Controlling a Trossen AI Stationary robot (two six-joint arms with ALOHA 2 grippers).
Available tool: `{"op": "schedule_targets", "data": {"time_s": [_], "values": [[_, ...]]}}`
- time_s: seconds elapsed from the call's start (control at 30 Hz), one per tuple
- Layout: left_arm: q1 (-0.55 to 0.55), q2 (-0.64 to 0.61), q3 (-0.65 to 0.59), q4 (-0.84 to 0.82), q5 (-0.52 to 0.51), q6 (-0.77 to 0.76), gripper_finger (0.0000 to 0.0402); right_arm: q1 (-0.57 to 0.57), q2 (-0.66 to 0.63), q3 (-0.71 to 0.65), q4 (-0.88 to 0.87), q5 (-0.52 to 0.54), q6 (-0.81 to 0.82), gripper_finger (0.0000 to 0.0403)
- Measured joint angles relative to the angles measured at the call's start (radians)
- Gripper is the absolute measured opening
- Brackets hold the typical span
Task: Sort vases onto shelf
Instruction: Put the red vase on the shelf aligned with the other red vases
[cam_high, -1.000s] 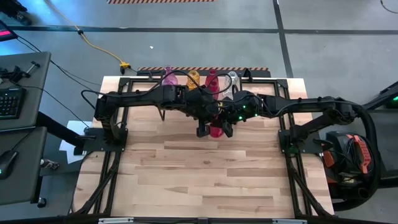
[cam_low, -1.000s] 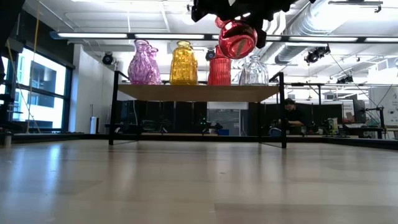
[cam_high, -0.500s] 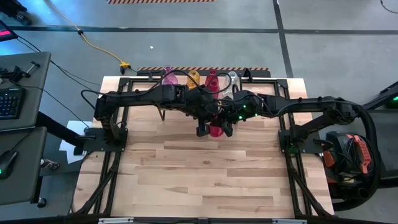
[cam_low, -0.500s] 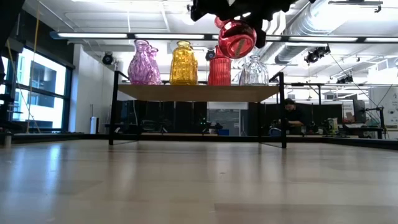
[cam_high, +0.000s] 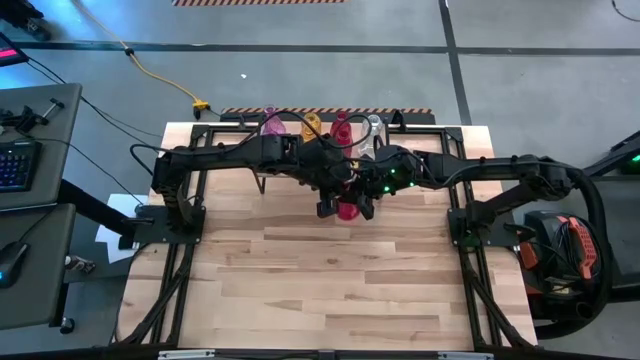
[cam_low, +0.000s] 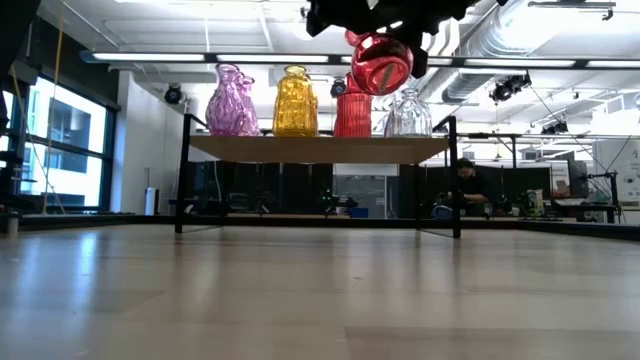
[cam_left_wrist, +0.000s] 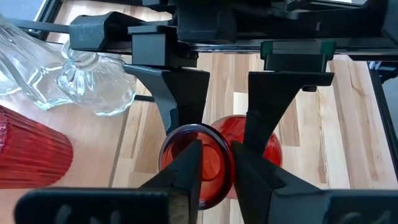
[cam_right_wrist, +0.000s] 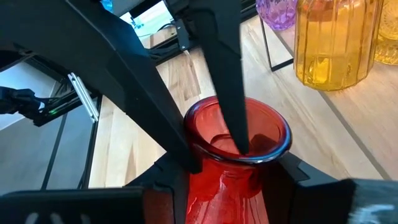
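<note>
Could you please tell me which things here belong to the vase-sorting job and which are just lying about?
Job: round red vase held up between both arms; shelf; pink vase, yellow vase, ribbed red vase and clear vase on it.
Lying about: keyboard; yellow cable.

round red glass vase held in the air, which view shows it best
The low view: the round red glass vase hangs tilted, clear of the wooden shelf. The right wrist view shows only its rim and neck, the left wrist view its mouth, and the high view a sliver under the arms.
</note>
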Motion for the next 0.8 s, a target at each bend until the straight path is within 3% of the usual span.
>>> {"op": "schedule_targets", "data": {"time_s": [0.53, 0.8], "values": [[0.021, -0.034, 0.003, 0.016, -0.007, -0.02, 0.0137, 0.005, 0.005, -0.005, -0.052, -0.022, -0.009, 0.0099], [0.05, -0.077, 0.002, 0.011, -0.004, -0.077, 0.0147, 0.01, 0.003, -0.003, -0.045, 0.004, -0.019, 0.0098]]}}
